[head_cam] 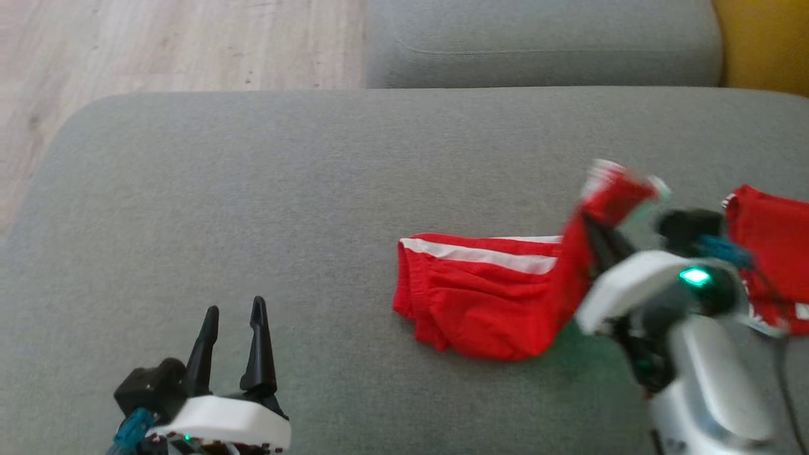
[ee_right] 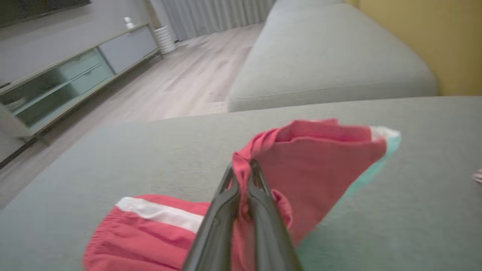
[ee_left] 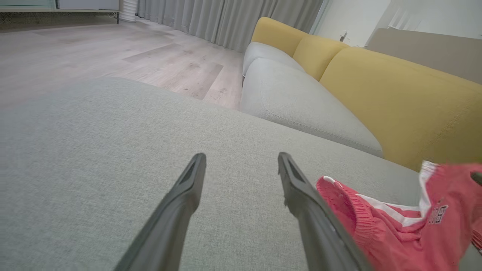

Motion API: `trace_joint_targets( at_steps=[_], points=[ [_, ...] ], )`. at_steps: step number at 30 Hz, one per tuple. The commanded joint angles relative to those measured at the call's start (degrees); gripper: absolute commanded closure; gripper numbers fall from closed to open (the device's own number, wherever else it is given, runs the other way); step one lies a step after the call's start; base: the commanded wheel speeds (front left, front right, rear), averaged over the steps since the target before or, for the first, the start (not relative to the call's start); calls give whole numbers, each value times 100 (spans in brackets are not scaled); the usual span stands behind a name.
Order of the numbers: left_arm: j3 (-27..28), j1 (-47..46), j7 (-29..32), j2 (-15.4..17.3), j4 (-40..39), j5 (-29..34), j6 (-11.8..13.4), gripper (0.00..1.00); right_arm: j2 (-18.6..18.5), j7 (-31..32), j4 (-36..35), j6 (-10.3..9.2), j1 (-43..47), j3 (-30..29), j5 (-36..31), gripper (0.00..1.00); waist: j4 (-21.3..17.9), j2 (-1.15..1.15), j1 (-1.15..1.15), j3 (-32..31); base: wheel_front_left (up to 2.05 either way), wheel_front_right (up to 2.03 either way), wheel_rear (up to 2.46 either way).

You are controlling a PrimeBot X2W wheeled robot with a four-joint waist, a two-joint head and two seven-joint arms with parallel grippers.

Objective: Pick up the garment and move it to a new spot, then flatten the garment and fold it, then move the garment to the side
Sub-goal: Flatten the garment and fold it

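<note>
Grey sofa cushion [head_cam: 253, 189] is being used as the work surface, with wooden floor [head_cam: 158, 44] beyond its far edge. Red shorts [head_cam: 486, 297] are being held at one end by the right fingers [ee_right: 260, 188], which are clenched on a pinch of the cloth and are raising it off the cushion. The left fingers [head_cam: 259, 347] are being kept released and spread, grasping nothing, well apart from the shorts on the robot's left.

By this look, the task is being judged as only partly done. The shorts are lying right of the cushion's middle, already flattened and folded lengthwise, with the held end now being folded over, so finishing the fold and the move aside are being left to do. More red cloth [head_cam: 771, 253] is lying past the right arm; whether it belongs to the same garment cannot be told.

The long axis is lying left to right along the white stripe [head_cam: 480, 253], the gathered end pointing to the robot's left.
</note>
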Motion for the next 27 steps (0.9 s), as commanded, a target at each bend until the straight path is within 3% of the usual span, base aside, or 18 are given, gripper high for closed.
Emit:
trace_joint_targets(
  at_steps=[1,9,17,24,26,27],
  points=[
    [231,-258,-40,71,-116,-13,21,0,-14,58,-244,37,-324,596,128,100,107,0,0,-27,0,0,0],
    [223,-277,-66,11,-68,-18,-20,0,-13,233,55,37,-435,2268,429,100,408,0,0,21,0,0,0],
    [252,-253,-96,-6,-29,-19,-38,0,-13,248,410,37,-420,2754,293,100,513,0,0,59,0,0,0],
    [289,-209,-118,-4,-22,-20,-28,0,-13,257,263,37,-305,3038,329,100,439,0,0,49,0,0,0],
    [274,-213,-114,-9,-21,-17,-27,0,-13,204,256,37,-295,3108,379,62,414,0,0,51,0,0,0],
    [268,-218,-111,-11,-18,-17,-30,0,-13,149,249,37,-299,3141,419,16,401,0,0,50,0,0,0]
  ],
)
